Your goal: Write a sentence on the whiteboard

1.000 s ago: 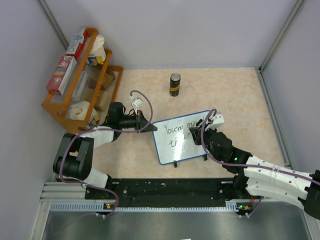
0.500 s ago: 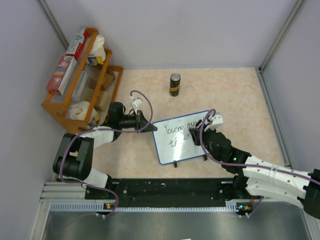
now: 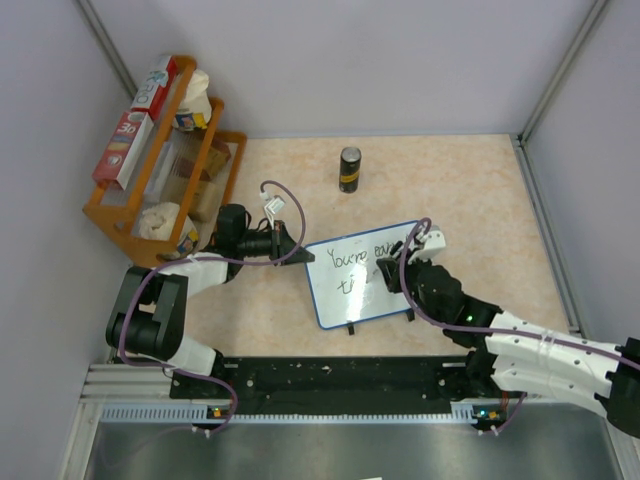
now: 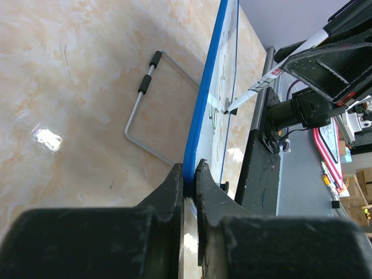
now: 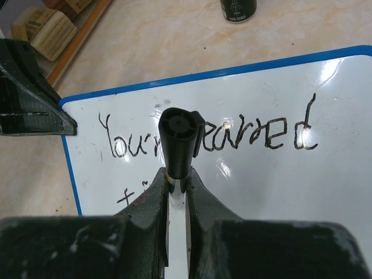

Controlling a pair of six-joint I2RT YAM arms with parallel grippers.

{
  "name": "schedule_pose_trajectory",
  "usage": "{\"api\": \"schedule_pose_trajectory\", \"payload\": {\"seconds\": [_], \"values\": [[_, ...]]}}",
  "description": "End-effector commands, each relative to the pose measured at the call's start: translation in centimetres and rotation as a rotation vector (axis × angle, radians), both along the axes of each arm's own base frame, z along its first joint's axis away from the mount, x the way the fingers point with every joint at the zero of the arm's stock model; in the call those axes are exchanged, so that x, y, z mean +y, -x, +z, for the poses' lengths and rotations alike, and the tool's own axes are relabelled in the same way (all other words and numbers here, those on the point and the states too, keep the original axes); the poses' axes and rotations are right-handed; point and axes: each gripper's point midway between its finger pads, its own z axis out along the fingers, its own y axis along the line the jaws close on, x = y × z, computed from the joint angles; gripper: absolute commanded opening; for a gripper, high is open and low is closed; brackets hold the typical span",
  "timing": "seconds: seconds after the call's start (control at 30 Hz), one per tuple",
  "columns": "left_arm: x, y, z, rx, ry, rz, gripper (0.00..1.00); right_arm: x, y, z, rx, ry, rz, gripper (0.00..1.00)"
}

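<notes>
The whiteboard lies at frame centre on the counter, its blue rim pinched by the closed left claw; the right claw, clamped on the marker, has barely shifted, so the sentence remains early in its second line.

Dark can; stocked wooden rack at left.

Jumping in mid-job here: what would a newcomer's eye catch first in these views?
The blue-rimmed whiteboard at table centre, with the sentence partly written: roughly "You're earned" above the start of a second line. The right gripper clamps the marker with its tip at the board, while the left gripper pinches the board's left edge.
</notes>
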Motion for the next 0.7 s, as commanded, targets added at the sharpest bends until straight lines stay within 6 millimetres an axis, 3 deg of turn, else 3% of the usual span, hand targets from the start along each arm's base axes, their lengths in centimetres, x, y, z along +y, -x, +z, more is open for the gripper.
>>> {"api": "schedule_pose_trajectory", "payload": {"seconds": [0.0,0.23,0.67], "values": [[0.6,-0.3,-3.8,-0.007,-0.119,0.047,0.0,-1.1,0.2,-1.0,0.018,0.027,-0.022,0.0],[0.6,-0.3,-3.9,-0.006,-0.119,0.047,0.0,-1.6,0.3,-1.0,0.012,0.029,-0.034,0.0],[0.6,-0.3,-3.8,-0.007,-0.119,0.047,0.0,0.1,0.4,-0.9,0.021,-0.006,0.023,0.0]]}}
